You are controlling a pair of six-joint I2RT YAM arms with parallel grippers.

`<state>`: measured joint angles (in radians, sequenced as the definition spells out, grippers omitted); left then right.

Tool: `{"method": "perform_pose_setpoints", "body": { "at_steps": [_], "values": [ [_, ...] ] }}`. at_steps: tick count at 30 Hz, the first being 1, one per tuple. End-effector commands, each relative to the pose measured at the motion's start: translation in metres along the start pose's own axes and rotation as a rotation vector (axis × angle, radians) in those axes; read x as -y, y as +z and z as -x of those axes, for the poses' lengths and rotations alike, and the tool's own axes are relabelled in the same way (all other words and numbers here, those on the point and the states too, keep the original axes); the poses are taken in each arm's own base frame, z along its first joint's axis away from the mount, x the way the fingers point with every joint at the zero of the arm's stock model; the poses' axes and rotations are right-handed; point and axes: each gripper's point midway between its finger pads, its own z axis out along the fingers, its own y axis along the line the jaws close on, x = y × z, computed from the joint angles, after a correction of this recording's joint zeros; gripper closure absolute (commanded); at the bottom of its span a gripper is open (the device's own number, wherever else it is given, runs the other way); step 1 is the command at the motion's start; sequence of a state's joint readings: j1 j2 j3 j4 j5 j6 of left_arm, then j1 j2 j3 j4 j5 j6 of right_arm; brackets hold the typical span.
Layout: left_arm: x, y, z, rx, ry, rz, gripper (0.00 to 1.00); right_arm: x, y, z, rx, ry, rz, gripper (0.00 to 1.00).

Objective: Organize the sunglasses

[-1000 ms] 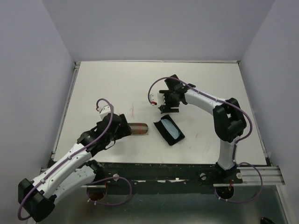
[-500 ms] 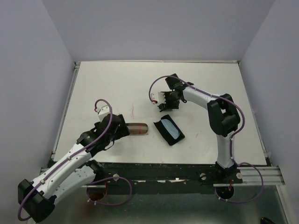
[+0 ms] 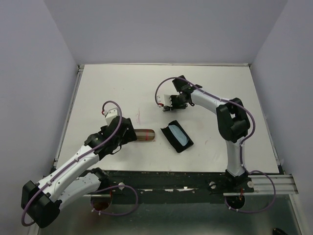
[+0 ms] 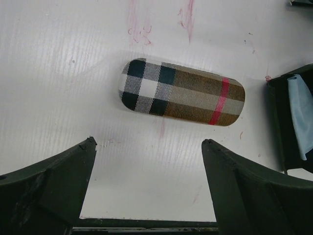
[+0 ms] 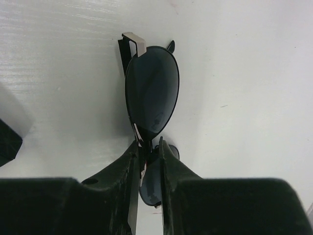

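One pair of black-framed sunglasses [image 5: 152,93] lay on the white worktop [image 5: 244,73], its bridge pinched by the nearly closed right tool [image 5: 148,147]; the left tool [image 4: 149,142] hung spread wide above the plaid case [image 4: 182,99].

The closed glasses case [image 4: 182,99] lies on the table [image 3: 112,83], left of centre, just ahead of the left gripper [image 4: 149,142]. The open glasses case [image 4: 278,117] lies near its right end, apart from it, with a cloth [image 4: 299,115] inside. The sunglasses [image 5: 151,93] lie behind the open case, bridge between the right gripper [image 5: 148,144] fingers.
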<state>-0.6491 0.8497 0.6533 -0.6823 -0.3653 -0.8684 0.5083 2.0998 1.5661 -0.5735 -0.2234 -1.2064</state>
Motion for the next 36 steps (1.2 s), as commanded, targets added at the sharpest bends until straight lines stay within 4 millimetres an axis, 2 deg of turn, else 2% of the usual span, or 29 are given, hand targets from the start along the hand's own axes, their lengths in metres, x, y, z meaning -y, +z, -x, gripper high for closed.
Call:
{"method": "perform_pose_setpoints", "body": {
  "at_steps": [1, 6, 17, 20, 24, 27, 31, 32, 36],
  "values": [
    [0.011, -0.004, 0.017, 0.037, 0.002, -0.021, 0.02, -0.021, -0.005, -0.005, -0.003, 0.067, 0.057, 0.76],
    [0.017, -0.002, 0.019, 0.036, 0.0, -0.036, 0.01, -0.003, -0.03, 0.008, 0.038, 0.125, -0.048, 0.87],
    [0.02, 0.001, 0.015, 0.023, -0.02, -0.045, 0.01, 0.021, -0.092, 0.052, 0.239, 0.224, -0.24, 0.96],
    [0.02, 0.001, 0.014, 0.018, -0.025, -0.049, 0.01, 0.038, -0.11, 0.059, 0.275, 0.306, -0.324, 0.96],
    [0.031, 0.001, 0.015, 0.01, -0.032, -0.091, 0.01, 0.063, -0.137, 0.071, 0.327, 0.42, -0.423, 0.96],
    [0.045, -0.003, 0.028, 0.031, -0.028, -0.13, 0.01, 0.084, -0.167, 0.084, 0.412, 0.539, -0.523, 0.97],
    [0.063, -0.019, 0.054, 0.085, -0.022, -0.186, 0.01, 0.111, -0.222, 0.103, 0.599, 0.821, -0.658, 0.98],
    [0.067, -0.023, 0.059, 0.102, -0.022, -0.207, 0.01, 0.114, -0.237, 0.108, 0.657, 0.884, -0.681, 0.98],
    [0.076, -0.041, 0.068, 0.149, -0.029, -0.303, 0.01, 0.104, -0.269, 0.118, 0.902, 1.205, -0.666, 0.98]
  ]
}}
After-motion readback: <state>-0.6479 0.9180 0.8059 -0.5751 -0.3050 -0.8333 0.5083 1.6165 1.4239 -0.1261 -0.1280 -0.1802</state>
